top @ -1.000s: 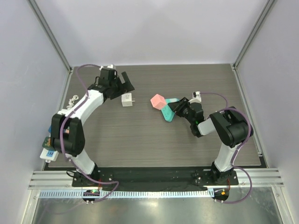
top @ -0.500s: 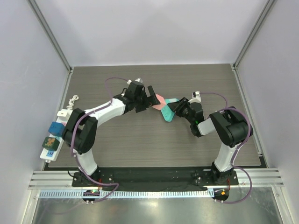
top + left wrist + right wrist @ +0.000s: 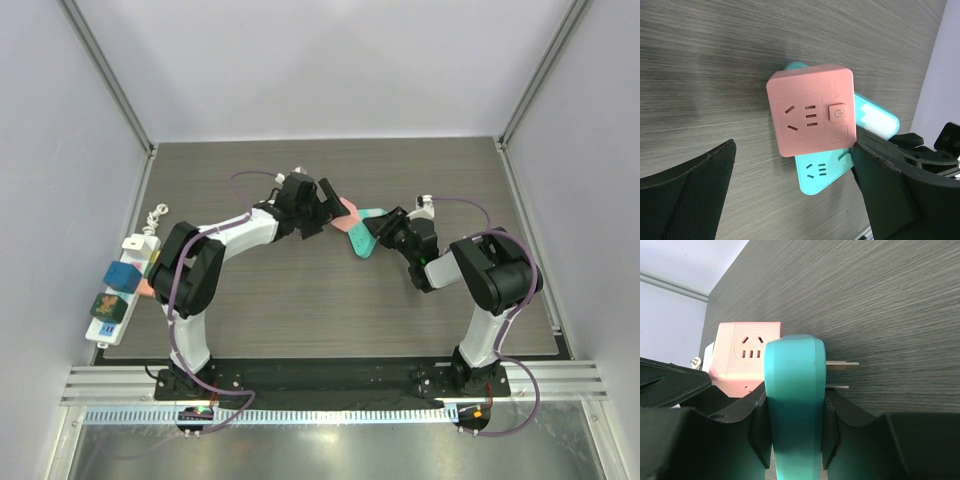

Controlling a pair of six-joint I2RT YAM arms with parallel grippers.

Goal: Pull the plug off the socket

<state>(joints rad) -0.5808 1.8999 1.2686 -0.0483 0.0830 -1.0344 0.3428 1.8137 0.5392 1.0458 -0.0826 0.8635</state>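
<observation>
Tabletop (image 3: 300, 290): left tool (image 3: 329, 207), spread, now straddles pink plug (image 3: 811, 110); right tool (image 3: 792, 410) pinches teal socket (image 3: 792, 367).

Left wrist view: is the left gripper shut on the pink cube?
No, the left gripper stands open, wider than the pink cube.

The flat socket (image 3: 363, 243) is held over the bench (image 3: 300, 300), near its middle. The cube plug (image 3: 345, 213) sits on the socket, toward its left side. The left pincer (image 3: 795, 147) reaches in from the socket's left, one finger on either side of the cube. The right pincer (image 3: 795, 400) clamps the socket from its right. A power strip (image 3: 118, 290) lies well to the socket's left, along the bench edge.
</observation>
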